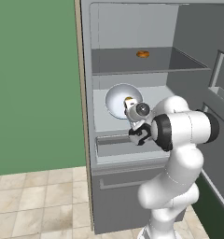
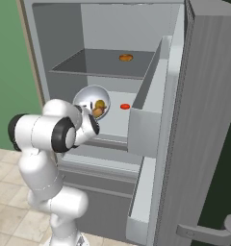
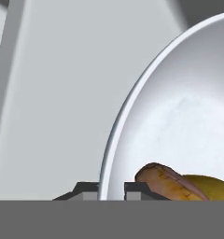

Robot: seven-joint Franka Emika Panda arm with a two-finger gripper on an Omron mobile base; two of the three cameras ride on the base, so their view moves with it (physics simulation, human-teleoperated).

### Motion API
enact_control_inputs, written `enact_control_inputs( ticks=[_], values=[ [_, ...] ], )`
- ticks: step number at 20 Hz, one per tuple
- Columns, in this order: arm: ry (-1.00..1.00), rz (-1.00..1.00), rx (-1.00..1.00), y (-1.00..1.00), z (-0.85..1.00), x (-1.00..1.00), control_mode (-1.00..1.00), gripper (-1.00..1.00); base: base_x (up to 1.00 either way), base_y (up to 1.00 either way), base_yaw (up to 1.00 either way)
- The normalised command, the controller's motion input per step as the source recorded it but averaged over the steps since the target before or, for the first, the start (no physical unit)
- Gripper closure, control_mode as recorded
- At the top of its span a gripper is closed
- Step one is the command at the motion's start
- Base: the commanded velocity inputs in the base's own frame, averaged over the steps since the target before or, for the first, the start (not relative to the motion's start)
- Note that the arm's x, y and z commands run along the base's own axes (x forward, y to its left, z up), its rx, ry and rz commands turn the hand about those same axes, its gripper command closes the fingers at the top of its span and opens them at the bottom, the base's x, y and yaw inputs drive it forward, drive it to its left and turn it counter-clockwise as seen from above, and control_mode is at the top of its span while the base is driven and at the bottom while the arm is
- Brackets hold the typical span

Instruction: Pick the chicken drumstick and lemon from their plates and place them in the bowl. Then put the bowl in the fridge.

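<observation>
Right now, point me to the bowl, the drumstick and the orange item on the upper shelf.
bowl [image 1: 117, 99]: left base view, bare white inner wall.
chicken drumstick [image 3: 163, 181]: hand view, brown upper surface inside the bowl.
small orange item [image 2: 125, 57]: right base view, its middle, on the fridge's upper shelf.

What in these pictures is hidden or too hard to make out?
- Tilted white bowl's underside: both base views, faces away.
- Yellow lemon: hand view, cut by the bottom band; a speck elsewhere.
- Gripper fingertips: hand view, barely rising beside the bowl's rim.
- Small orange item on the grey fridge's upper shelf: too small to identify.
</observation>
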Motion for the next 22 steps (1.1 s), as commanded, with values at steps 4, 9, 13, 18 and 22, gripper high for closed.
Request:
enact_control_inputs(
  ticks=[4, 9, 13, 18, 22],
  values=[
    [0.04, 0.08, 0.0, 0.0, 0.17, 0.14, -1.0, 1.0, 0.0, 0.0, 0.0],
    [0.01, 0.06, 0.0, 0.0, 0.25, 0.11, -1.0, 1.0, 0.0, 0.0, 0.0],
    [0.0, 0.01, 0.0, 0.0, 0.35, 0.16, -1.0, 1.0, 0.0, 0.0, 0.0],
    [0.04, 0.0, 0.0, 0.0, 0.38, 0.09, -1.0, 1.0, 0.0, 0.0, 0.0],
    [0.04, 0.0, 0.0, -0.03, 0.17, -0.01, -1.0, 1.0, 0.0, 0.0, 0.0]
  ],
)
